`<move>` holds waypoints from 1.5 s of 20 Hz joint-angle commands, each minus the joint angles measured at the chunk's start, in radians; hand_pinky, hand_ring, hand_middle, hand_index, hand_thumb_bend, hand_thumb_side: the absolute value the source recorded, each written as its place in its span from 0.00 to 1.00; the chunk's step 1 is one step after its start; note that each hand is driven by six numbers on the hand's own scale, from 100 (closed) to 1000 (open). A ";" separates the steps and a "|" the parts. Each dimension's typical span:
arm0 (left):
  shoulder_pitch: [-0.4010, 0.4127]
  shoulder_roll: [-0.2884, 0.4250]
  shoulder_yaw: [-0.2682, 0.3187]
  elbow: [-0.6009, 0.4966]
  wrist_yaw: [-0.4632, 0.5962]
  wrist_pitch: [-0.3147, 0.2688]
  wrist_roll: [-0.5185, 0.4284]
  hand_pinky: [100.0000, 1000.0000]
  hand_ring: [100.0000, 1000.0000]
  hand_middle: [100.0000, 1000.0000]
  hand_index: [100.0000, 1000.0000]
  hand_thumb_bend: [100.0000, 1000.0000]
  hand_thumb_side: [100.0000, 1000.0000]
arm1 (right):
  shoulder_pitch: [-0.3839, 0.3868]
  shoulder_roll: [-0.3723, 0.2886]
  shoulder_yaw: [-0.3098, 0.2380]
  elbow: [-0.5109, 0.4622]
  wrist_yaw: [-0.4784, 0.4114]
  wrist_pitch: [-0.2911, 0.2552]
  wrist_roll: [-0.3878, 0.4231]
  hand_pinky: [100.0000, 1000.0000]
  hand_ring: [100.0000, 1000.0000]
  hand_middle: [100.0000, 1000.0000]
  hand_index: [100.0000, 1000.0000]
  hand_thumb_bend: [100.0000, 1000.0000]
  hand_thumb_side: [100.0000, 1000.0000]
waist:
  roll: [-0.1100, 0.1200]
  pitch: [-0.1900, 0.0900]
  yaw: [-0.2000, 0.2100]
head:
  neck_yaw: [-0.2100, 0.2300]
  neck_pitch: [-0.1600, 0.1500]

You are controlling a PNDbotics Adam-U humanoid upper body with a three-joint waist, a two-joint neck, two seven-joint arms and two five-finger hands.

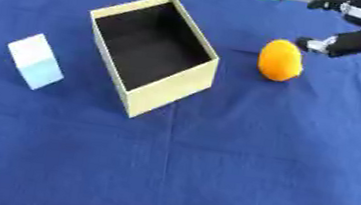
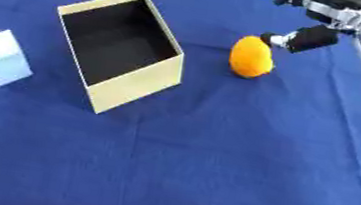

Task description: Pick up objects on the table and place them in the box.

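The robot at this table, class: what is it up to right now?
The robot's right hand reaches in from the upper right, fingers straight, close beside an orange egg-shaped object on the blue table; it has no grip on it yet. The open box left of it looks empty. A pale blue block sits untouched further left.

- The open box [image 1: 154, 53] stands on the blue cloth [image 1: 208, 179].
- Left of the box: a pale cube [image 1: 36, 61].
- Right of the box: an orange fruit [image 1: 280, 61], the right hand [image 1: 344, 44] just beyond it.
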 commanded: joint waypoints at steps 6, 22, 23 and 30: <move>-0.009 0.023 0.000 -0.021 -0.003 0.000 -0.008 0.69 0.52 0.50 0.76 0.27 1.00 | -0.019 -0.031 0.000 -0.020 -0.031 -0.006 0.038 1.00 1.00 1.00 1.00 0.24 0.50 | -0.002 -0.019 -0.002 | -0.003 -0.007; -0.010 0.016 -0.001 -0.021 -0.004 0.003 -0.017 0.69 0.51 0.49 0.76 0.26 1.00 | -0.025 -0.002 0.024 0.009 -0.092 0.004 0.099 0.99 1.00 1.00 1.00 0.17 0.50 | -0.003 -0.012 0.005 | -0.012 -0.010; -0.010 0.016 -0.001 -0.021 -0.004 0.003 -0.018 0.69 0.51 0.49 0.76 0.26 1.00 | -0.025 0.002 0.026 0.013 -0.096 0.006 0.103 0.99 1.00 1.00 1.00 0.16 0.50 | -0.002 -0.011 0.007 | -0.012 -0.011; -0.011 0.012 -0.002 -0.021 -0.003 0.004 -0.021 0.69 0.51 0.49 0.75 0.25 1.00 | -0.026 0.023 0.030 0.032 -0.100 0.031 0.105 0.96 1.00 0.97 1.00 0.14 0.58 | -0.001 -0.006 0.015 | -0.016 -0.015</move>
